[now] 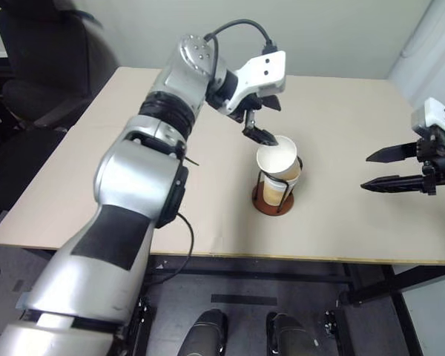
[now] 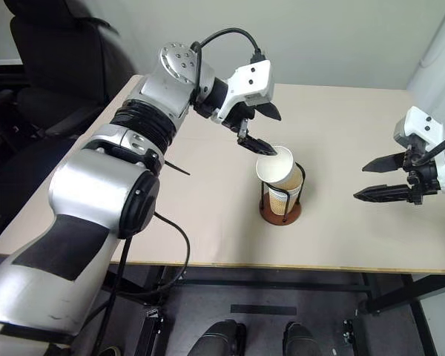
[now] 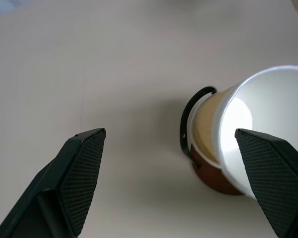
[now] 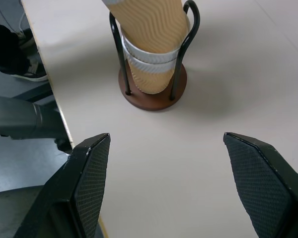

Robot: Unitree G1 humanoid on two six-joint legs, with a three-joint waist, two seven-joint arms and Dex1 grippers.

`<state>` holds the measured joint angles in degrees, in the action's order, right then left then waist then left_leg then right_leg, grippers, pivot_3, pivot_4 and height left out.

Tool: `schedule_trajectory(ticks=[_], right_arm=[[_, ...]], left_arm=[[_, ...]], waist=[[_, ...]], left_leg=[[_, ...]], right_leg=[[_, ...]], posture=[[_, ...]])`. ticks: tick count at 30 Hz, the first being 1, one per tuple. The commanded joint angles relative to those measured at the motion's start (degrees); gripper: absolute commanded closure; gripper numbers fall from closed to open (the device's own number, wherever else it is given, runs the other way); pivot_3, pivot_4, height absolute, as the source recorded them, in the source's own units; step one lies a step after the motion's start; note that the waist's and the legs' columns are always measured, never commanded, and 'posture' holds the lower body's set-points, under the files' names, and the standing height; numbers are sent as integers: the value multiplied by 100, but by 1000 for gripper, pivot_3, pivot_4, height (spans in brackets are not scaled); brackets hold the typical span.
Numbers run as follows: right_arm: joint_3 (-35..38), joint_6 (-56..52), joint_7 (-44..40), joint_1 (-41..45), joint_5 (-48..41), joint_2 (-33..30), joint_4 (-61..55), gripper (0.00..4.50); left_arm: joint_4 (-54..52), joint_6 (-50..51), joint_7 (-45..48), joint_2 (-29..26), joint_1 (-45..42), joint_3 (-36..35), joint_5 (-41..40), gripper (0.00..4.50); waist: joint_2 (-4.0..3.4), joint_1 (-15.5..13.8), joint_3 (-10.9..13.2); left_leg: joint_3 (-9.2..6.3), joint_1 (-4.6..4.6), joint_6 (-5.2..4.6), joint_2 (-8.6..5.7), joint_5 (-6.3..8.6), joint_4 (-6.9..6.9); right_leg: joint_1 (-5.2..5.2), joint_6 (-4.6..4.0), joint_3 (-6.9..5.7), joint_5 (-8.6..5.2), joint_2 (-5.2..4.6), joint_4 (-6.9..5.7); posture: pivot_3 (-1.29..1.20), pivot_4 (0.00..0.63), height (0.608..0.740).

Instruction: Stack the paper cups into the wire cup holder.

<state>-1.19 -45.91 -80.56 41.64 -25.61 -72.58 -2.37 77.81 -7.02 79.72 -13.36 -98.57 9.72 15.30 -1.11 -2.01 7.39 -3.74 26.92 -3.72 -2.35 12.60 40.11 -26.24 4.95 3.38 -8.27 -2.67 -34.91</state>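
Left hand: open, finger beside top cup rim | right hand: open, empty, frame right | risk: tilted top cup may topple from wire cup holder if nudged.

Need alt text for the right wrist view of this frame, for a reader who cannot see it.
Three tan-orange ribbed paper cups with white rims sit nested in a black wire cup holder on a round reddish-brown base, the top cup leaning to one side. The holder stands on a beige table, beyond the right gripper, whose two black fingers are spread open and hold nothing.

paper cups stacked in wire cup holder, mid table, top cup tilted
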Motion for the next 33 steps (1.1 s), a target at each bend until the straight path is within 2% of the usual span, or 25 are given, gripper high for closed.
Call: schedule_trajectory(ticks=[1, 12, 21, 28, 33], right_arm=[[33, 91, -64, 175, 43, -39, 4, 801], [202, 11, -34, -15, -8, -150, -184, 801], [329, -82, 31, -182, -85, -202, -338, 801], [321, -110, 32, -188, -102, -211, -381, 801], [323, -262, -5, -165, -199, -234, -468, 801]], left_arm=[[-108, -24, 20, 105, -25, -3, -15, 40], [-119, -172, -273, 552, 8, 13, 12, 40], [-75, -709, -1567, 738, 131, 347, 443, 40], [-63, -715, -1510, 712, 86, 275, 395, 40], [-89, -395, -895, 269, -31, -244, -124, 40]], waist=[[0, -2, 0], [1, 2, 0], [1, 3, 1], [1, 2, 1], [1, 10, 1]], left_leg=[[0, 0, -1, -1, 1, 0], [1, -1, -1, 1, 1, -2], [3, -3, 1, 1, 0, -1], [3, -3, 2, 0, 0, -2], [3, -4, 3, 1, -1, -3]], right_leg=[[1, 0, 0, 0, 0, 1], [0, 1, -1, -1, -1, -2], [2, 5, 1, 1, -1, -3], [2, 5, 1, 1, 0, -2], [1, 4, 1, 1, 2, -3]], posture=[[0, 150, 740], [0, 150, 740], [0, 150, 740], [0, 150, 740], [0, 150, 740]])
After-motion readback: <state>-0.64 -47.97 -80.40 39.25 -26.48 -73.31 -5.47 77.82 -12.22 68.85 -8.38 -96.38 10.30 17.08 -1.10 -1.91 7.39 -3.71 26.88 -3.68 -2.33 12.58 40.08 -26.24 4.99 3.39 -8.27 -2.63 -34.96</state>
